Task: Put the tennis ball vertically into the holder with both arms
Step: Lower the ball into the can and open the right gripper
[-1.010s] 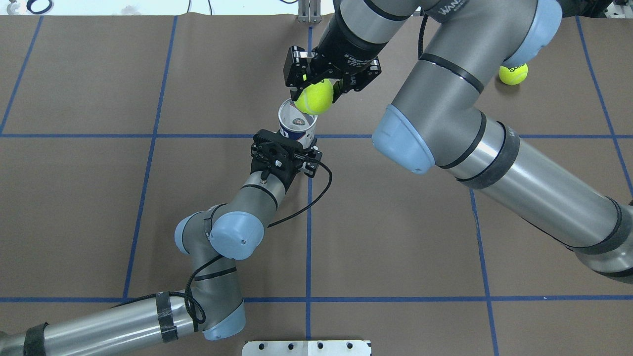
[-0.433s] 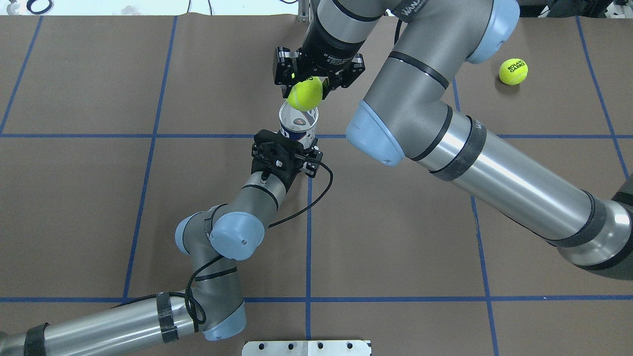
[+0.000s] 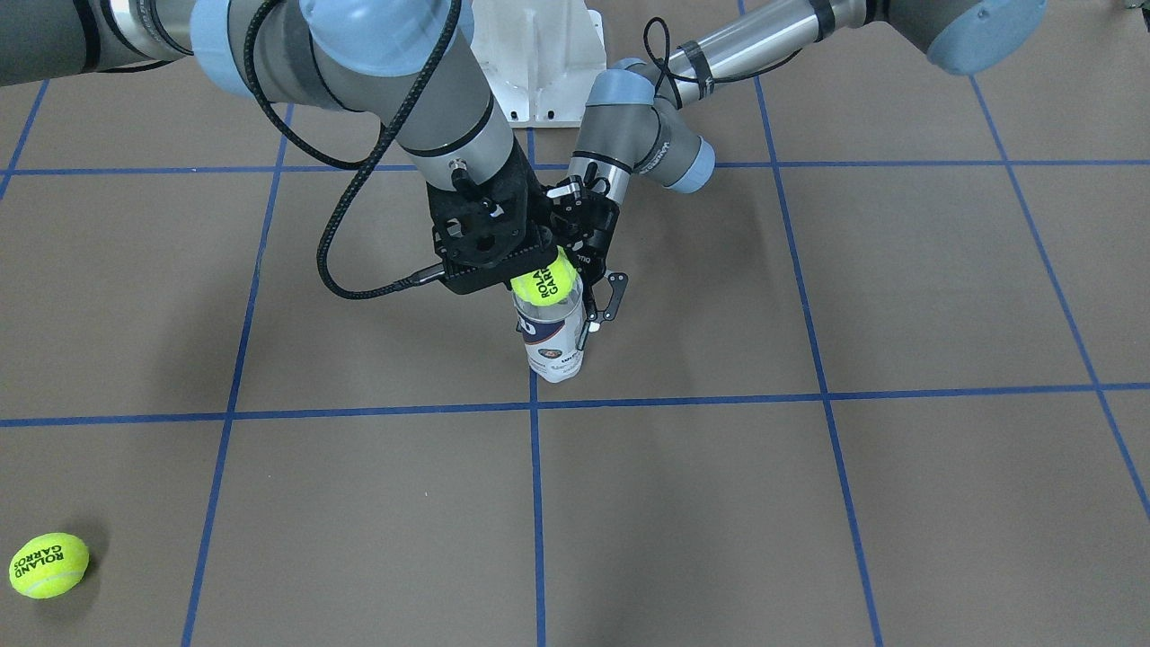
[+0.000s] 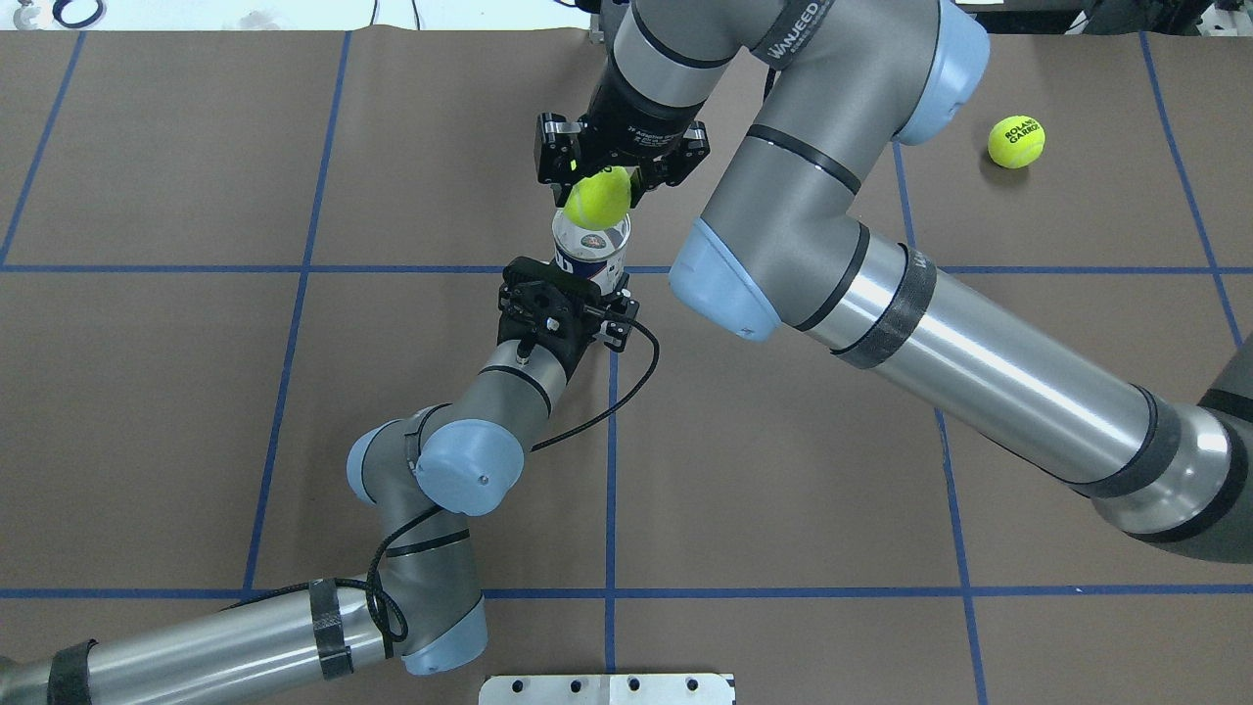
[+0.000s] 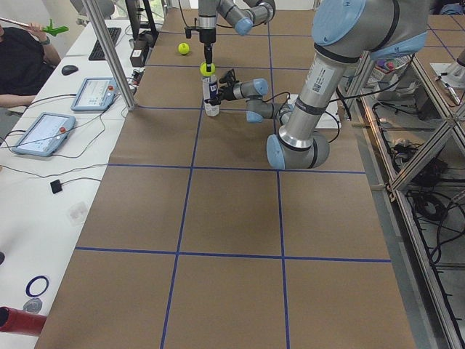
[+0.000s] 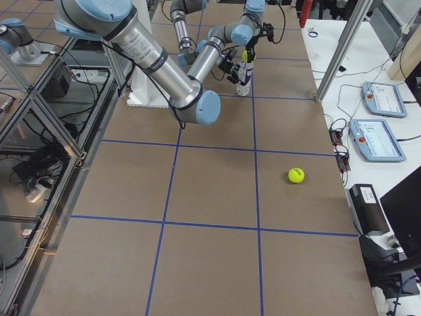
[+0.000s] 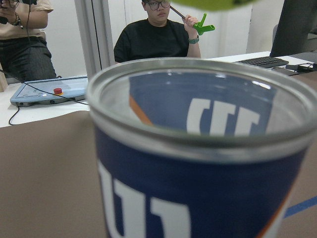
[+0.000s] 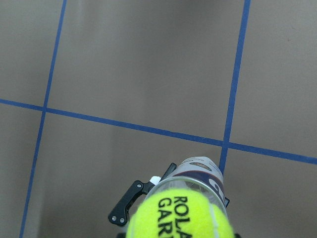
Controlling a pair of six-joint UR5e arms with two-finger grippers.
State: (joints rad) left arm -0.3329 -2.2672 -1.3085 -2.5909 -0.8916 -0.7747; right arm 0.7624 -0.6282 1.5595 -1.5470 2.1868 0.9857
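Observation:
The holder (image 4: 590,257) is a clear can with a navy and white label. It stands upright on the brown table (image 4: 783,470), with its open mouth up. My left gripper (image 4: 591,282) is shut on its lower body from the side; the can fills the left wrist view (image 7: 198,148). My right gripper (image 4: 599,188) points down and is shut on a yellow-green tennis ball (image 4: 597,198). The ball hangs just above the can's mouth, slightly toward the far side. The front-facing view shows the ball (image 3: 544,280) at the rim of the can (image 3: 550,341).
A second tennis ball (image 4: 1016,142) lies loose at the far right of the table, also in the front-facing view (image 3: 48,564). The white pedestal (image 3: 539,63) stands at the robot's base. Operators and tablets (image 5: 43,131) are at the side table beyond the far edge.
My right arm has carried the ball to the left and lower, from beside the can's rim to over its mouth. The left arm and the can have not moved.

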